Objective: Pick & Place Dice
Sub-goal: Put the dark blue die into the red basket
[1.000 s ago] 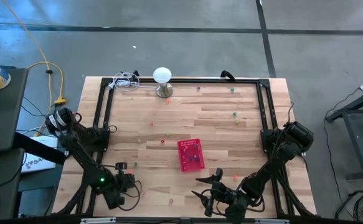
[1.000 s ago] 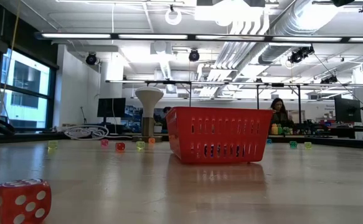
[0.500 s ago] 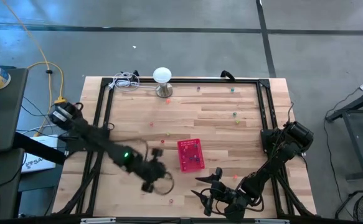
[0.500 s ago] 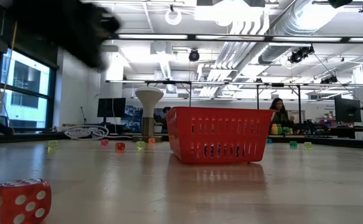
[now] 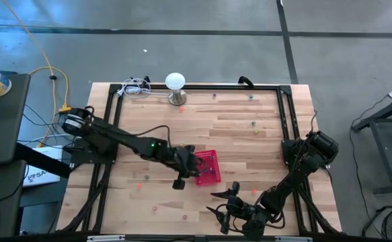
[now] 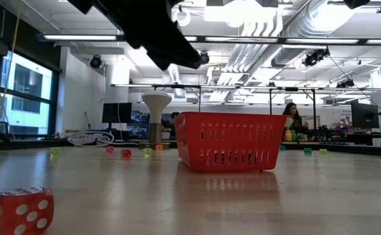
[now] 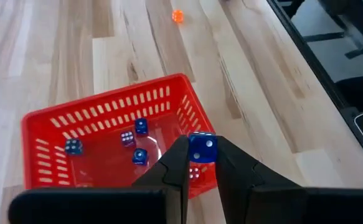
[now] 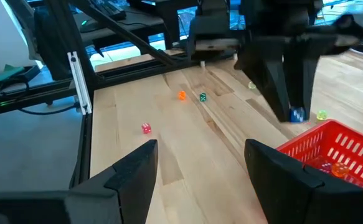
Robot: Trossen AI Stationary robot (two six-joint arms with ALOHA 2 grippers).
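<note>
Swinging in from seven o'clock, our left gripper (image 7: pixel 202 160) now hangs over the red basket (image 7: pixel 50 146), jaws pinching a blue die (image 7: pixel 202 149), ready to drop; our right gripper (image 8: pixel 200 163) waits, jaws spread.

In the low view the left arm's dark gripper (image 6: pixel 170 49) is cut off by the top edge, but its fingertips can be seen. From above, the scattered tiny coloured dice (image 5: pixel 175 152) are too small to read. The red slotted plastic basket (image 8: pixel 337 149) runs off the right wrist picture's edge.
</note>
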